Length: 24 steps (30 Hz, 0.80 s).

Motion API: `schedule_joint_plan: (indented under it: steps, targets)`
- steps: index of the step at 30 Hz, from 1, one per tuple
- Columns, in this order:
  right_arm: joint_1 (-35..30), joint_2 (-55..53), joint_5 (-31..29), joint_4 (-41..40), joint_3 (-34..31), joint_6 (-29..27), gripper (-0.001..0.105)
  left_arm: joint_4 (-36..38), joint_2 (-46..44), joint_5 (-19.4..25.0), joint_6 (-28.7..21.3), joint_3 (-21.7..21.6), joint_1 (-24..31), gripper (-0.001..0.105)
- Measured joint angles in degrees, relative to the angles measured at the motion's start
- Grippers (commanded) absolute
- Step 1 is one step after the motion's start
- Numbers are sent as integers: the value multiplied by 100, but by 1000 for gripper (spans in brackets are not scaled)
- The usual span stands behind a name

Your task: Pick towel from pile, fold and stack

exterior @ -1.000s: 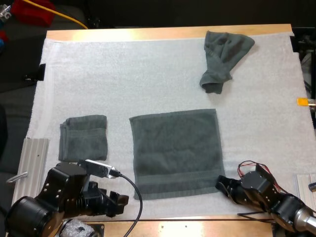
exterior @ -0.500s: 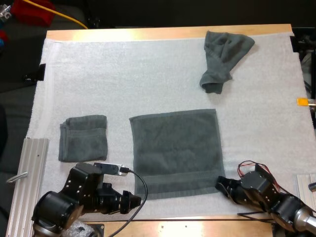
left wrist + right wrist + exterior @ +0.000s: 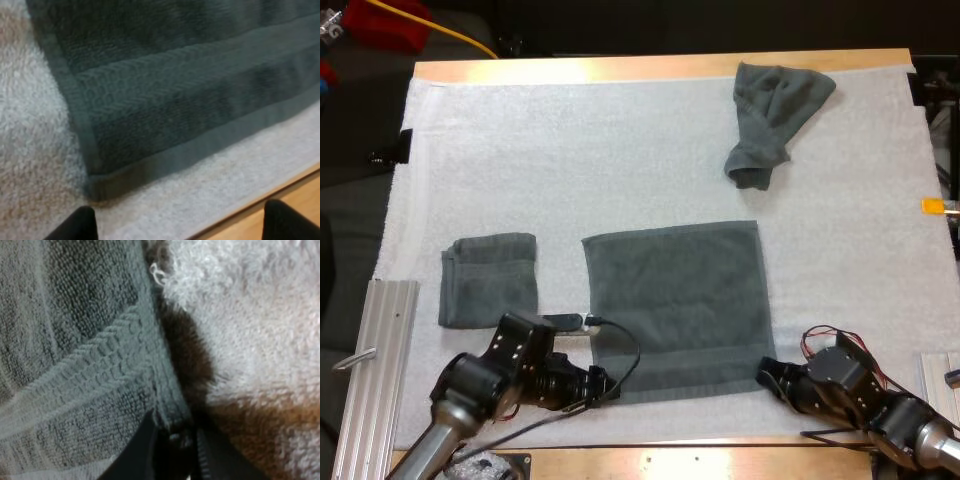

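Observation:
A dark grey-green towel (image 3: 675, 310) lies spread flat in the middle of the mat. My left gripper (image 3: 606, 386) sits at its near left corner. In the left wrist view its fingers (image 3: 80, 226) stand wide apart with the towel's corner (image 3: 100, 180) just ahead of them, untouched. My right gripper (image 3: 767, 375) is at the near right corner. The right wrist view has its fingertips (image 3: 145, 447) pinched on the towel's hem (image 3: 167, 410). A folded towel (image 3: 488, 279) rests at the left. A crumpled towel (image 3: 770, 115) lies at the far right.
An aluminium rail (image 3: 386, 345) runs along the mat's left side, and another piece (image 3: 934, 368) sits at the near right. The wooden table edge (image 3: 720, 462) is close behind both grippers. White mat (image 3: 570, 160) stretches bare between the towels.
My left arm has swung right and forward, from beside the folded towel to the flat towel's near left corner. The right arm and the towels have not moved.

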<state>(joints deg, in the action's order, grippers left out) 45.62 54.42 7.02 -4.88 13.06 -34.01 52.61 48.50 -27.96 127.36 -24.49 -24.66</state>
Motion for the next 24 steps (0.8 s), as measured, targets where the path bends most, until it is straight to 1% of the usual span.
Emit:
schedule_joint_plan:
  steps: [5,15,21,24]
  targets:
    - [0,0,15,0,0,-20,7,-209,570,25,-121,15,0,66]
    - [0,0,14,0,0,-20,7,-500,1362,35,-257,15,0,66]
    - [0,0,14,0,0,-20,7,-677,1892,-102,-342,15,0,66]
    - [0,0,14,0,0,-20,7,-729,2077,-393,-414,-42,0,66]
